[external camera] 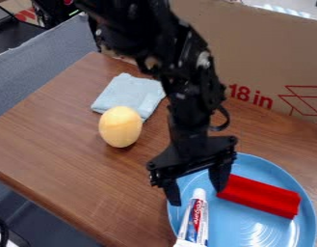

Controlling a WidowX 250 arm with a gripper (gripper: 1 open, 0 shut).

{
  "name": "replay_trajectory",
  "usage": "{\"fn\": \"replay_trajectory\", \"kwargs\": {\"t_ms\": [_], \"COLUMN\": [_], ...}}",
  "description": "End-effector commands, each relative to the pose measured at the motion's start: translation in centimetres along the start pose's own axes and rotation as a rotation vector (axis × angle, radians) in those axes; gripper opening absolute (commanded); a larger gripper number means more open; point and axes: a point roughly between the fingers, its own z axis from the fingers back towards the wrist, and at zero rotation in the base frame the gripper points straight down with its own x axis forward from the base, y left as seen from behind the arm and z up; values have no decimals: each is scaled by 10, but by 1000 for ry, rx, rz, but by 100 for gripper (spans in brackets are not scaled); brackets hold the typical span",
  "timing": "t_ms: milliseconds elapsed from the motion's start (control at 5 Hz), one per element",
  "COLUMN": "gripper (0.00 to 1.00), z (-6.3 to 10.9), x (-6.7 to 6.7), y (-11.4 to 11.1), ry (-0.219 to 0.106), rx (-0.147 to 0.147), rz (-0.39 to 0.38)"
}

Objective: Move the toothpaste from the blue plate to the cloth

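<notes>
The toothpaste [195,218], a white tube with red and blue print, lies on the left part of the blue plate [270,233] at the lower right. My black gripper [193,178] hangs open, pointing down, just above the tube's upper end, one finger on each side and nothing between them. The pale blue-green cloth [128,95] lies folded on the wooden table toward the upper left, well away from the gripper.
A red rectangular block [260,196] lies on the plate to the right of the tube. A yellow ball [120,126] sits between cloth and plate. A cardboard box [270,58] stands behind. The table's front edge runs close to the plate.
</notes>
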Motion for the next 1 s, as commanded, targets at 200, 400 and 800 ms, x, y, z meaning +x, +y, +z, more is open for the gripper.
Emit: {"fn": "replay_trajectory", "kwargs": {"t_ms": [200,400,800], "gripper": [100,100,100], "z": [-4,-15,-18], "x": [2,-2,-8], "y": [-6,-6,-2], "ry": [-44,-55,-53], "rx": [-25,-28,-20], "rz": [-15,-28,-32]}}
